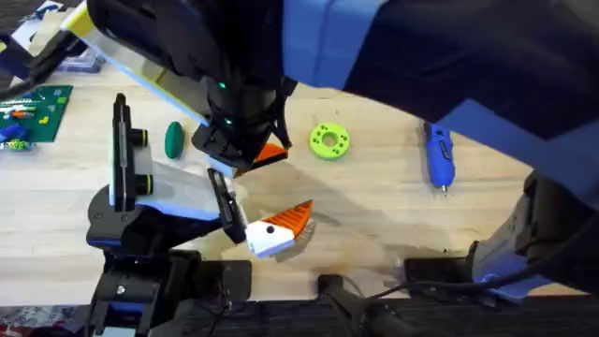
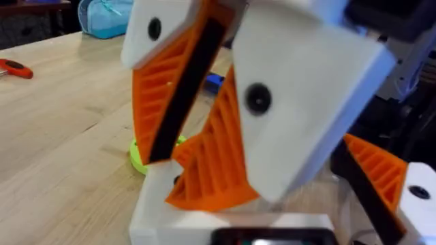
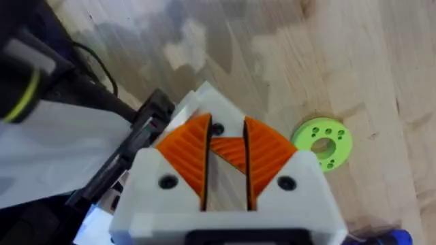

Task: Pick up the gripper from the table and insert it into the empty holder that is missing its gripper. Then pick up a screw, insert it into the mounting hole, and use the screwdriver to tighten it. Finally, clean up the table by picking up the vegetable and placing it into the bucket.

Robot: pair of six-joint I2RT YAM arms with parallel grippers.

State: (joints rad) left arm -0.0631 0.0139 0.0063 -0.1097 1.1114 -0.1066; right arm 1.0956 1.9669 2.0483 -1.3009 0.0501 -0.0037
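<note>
Between the right gripper's clamped fingers, the gripper is pinched; left gripper's jaws can't be judged.

White-and-orange end effector close up, lime-green ring disc behind, wooden table

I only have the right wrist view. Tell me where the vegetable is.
Observer: The vegetable lies on the table beside the right tool, on the side away from the green ring.
Operator: I'm holding the spare finger. Now place the screwdriver.
Observer: The screwdriver lies flat beyond the ring, its metal tip toward the table's near edge.
Operator: Give me the left tool.
Observer: The left tool sits between the right tool and the near edge.
</note>
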